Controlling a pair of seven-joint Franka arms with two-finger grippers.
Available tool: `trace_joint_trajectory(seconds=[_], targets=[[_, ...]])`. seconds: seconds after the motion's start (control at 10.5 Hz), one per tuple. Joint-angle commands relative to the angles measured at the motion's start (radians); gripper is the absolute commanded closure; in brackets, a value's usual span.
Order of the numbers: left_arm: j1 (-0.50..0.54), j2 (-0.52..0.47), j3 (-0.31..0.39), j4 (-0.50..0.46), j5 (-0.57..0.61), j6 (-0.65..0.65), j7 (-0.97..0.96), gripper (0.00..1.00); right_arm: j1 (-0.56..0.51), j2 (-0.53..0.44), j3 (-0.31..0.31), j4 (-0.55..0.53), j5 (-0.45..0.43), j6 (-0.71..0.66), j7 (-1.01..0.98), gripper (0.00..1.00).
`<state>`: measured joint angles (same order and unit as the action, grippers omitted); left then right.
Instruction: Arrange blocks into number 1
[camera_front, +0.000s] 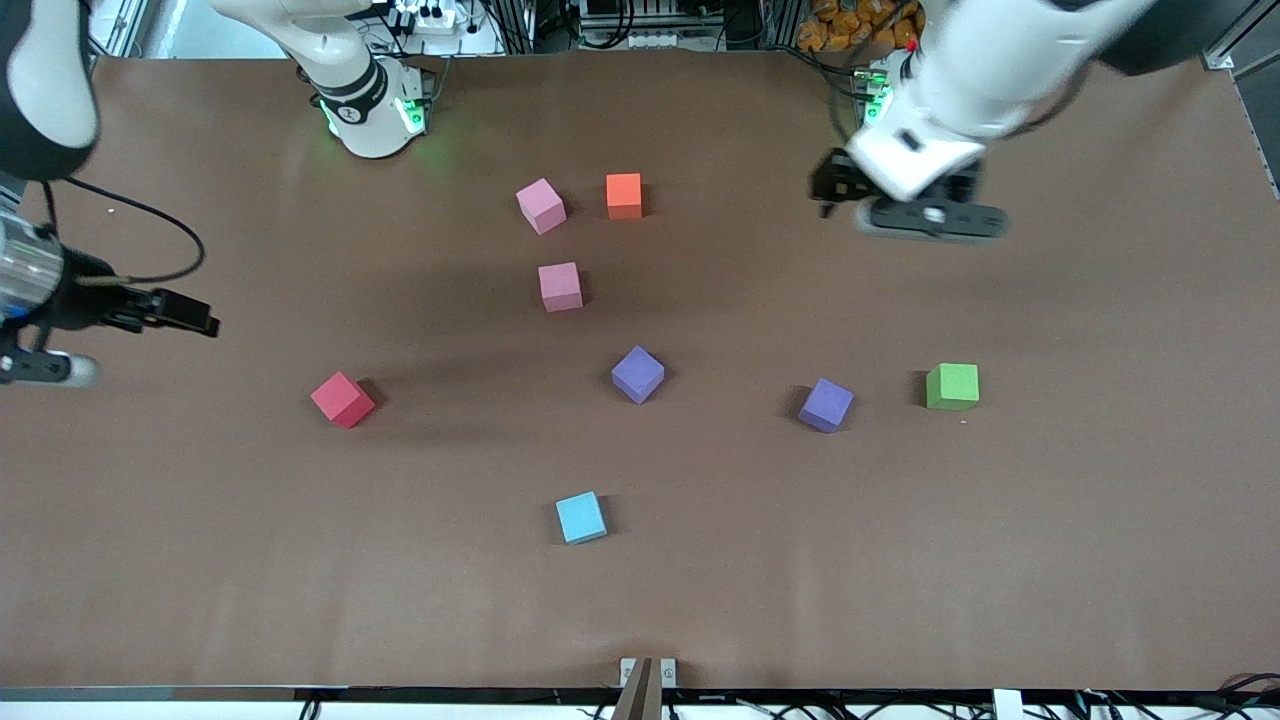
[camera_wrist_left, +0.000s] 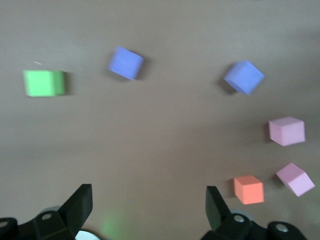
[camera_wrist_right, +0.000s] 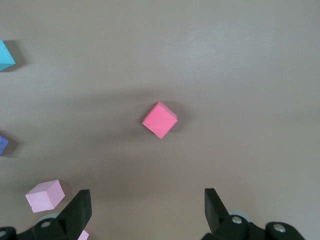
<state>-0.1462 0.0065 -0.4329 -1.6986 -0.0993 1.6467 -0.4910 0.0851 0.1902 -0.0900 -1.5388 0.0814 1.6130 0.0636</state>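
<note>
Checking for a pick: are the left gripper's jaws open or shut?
Open. In the left wrist view the left gripper shows its jaws spread wide with only bare table between them.

8 blocks (camera_front: 560, 286) apart on table (camera_front: 1000, 550)

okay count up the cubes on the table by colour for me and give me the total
Light pink cubes: 2
Purple cubes: 2
Orange cube: 1
Red cube: 1
Green cube: 1
Light blue cube: 1
Total: 8 cubes
</note>
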Motion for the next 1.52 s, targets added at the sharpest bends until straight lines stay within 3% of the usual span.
trace_joint_trajectory(seconds=[0.0, 0.19, 0.38, 0.47, 0.76, 1.42], targets=[[-0.045, 0.001, -0.123, -0.151, -0.007, 0.162, -0.169, 0.0, 0.062, -0.032, -0.03, -0.116, 0.017, 0.088, 0.025, 0.0], [-0.122, 0.03, -0.182, -0.286, -0.007, 0.371, -0.308, 0.0, 0.07, -0.037, -0.03, -0.213, 0.02, 0.158, 0.042, 0.0], [-0.24, 0.143, -0.181, -0.283, 0.053, 0.404, -0.38, 0.0, 0.093, -0.023, -0.028, -0.254, 0.024, 0.195, 0.116, 0.0], [-0.307, 0.195, -0.167, -0.282, 0.116, 0.424, -0.421, 0.0, 0.106, -0.011, -0.03, -0.257, 0.026, 0.206, 0.125, 0.0], [-0.505, 0.308, -0.061, -0.274, 0.136, 0.497, -0.472, 0.0, 0.119, -0.009, -0.03, -0.357, 0.032, 0.321, 0.148, 0.0], [-0.624, 0.469, 0.009, -0.26, 0.132, 0.682, -0.685, 0.0, 0.228, -0.014, -0.056, -0.48, 0.046, 0.418, 0.163, 0.0]])
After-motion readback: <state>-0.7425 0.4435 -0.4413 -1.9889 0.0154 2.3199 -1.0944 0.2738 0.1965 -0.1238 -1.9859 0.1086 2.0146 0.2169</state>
